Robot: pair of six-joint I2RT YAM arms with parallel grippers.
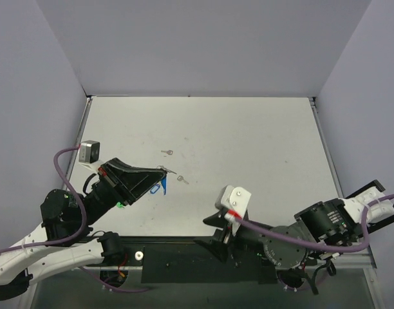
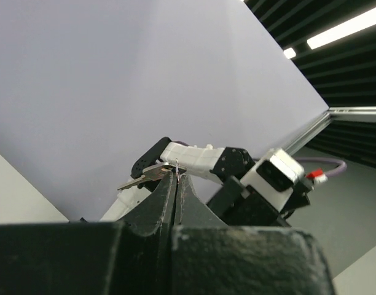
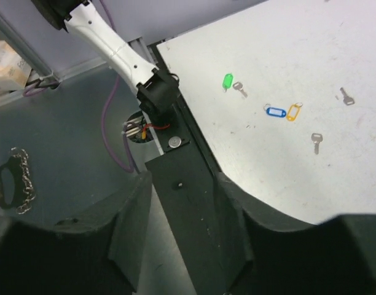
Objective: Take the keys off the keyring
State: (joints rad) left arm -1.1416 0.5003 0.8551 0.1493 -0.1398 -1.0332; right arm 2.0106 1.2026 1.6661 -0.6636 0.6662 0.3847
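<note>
We see the left gripper (image 2: 177, 184) with its two black fingers pressed together, clamped on the keyring (image 2: 177, 165), a thin loop of bright wire that pokes up from between the tips. One key (image 2: 143, 176), flat and silvery-grey, meets that ring and sticks out sideways to the left of the fingers in the wrist view. The fingers are matt black with a coarse, grainy surface and taper to a narrow wedge. From above, this gripper is over the left part of the worktop (image 1: 248, 129), which is pale grey, smooth and lightly scuffed. The right gripper (image 3: 183, 184) has its fingers apart with nothing between them. It hangs over the black plate (image 3: 194, 203) at the near edge of the worktop, touching nothing that we can see. On the worktop lies a green tag (image 3: 228, 80), a rounded oblong of plastic, with a small key (image 3: 239, 89) just beside it; whether the two are joined we cannot tell. Near them a blue tag (image 3: 275, 112) and a yellow tag (image 3: 292, 112) lie side by side, each an oblong frame with a pale middle. Further out lie a bare key (image 3: 316, 142) and a second bare key (image 3: 343, 95), apart from each other.
</note>
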